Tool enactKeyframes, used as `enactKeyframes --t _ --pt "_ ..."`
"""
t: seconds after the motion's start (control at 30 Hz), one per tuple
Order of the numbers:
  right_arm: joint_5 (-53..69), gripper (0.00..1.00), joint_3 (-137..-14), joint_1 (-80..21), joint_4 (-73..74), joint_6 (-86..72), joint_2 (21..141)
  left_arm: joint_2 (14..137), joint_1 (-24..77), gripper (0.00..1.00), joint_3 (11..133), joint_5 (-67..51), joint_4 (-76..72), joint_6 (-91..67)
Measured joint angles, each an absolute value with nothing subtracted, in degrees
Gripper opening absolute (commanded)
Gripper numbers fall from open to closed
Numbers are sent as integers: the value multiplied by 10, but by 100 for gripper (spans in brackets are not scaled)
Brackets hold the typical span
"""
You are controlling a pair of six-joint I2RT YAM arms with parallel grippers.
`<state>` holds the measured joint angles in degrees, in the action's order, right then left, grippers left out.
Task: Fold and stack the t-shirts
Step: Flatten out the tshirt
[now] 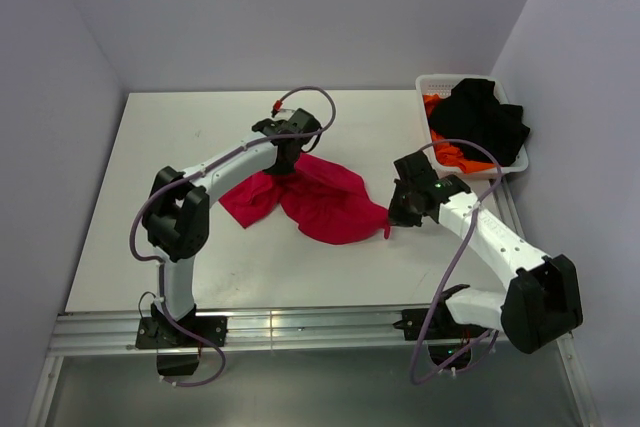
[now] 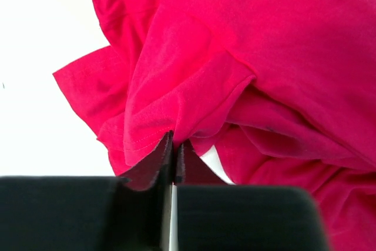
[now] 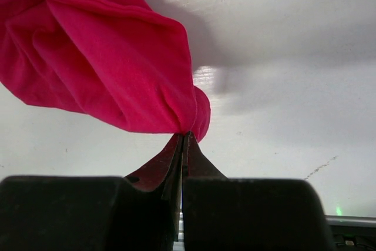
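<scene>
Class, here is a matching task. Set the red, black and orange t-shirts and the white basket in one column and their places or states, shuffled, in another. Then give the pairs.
1 red t-shirt
2 black t-shirt
3 orange t-shirt
4 basket

a partly under another shirt
b standing at the far right
c pinched in both arms' jaws
d lying on top, spilling over the rim

Pairs: 1-c, 2-d, 3-a, 4-b
</scene>
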<state>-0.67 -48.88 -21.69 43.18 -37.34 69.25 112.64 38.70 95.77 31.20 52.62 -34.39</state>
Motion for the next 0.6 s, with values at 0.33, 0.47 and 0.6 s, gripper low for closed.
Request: enactKeyframes --t 0.33,0.47,0.6 --pt "-11 0 -490 -217 466 -375 668 1101 387 0 952 313 540 -352" --pt "-27 0 -571 -217 527 -361 650 1034 387 0 970 317 585 -363" --pt "-35 0 -691 -216 553 -341 602 909 387 0 1008 333 620 -371"
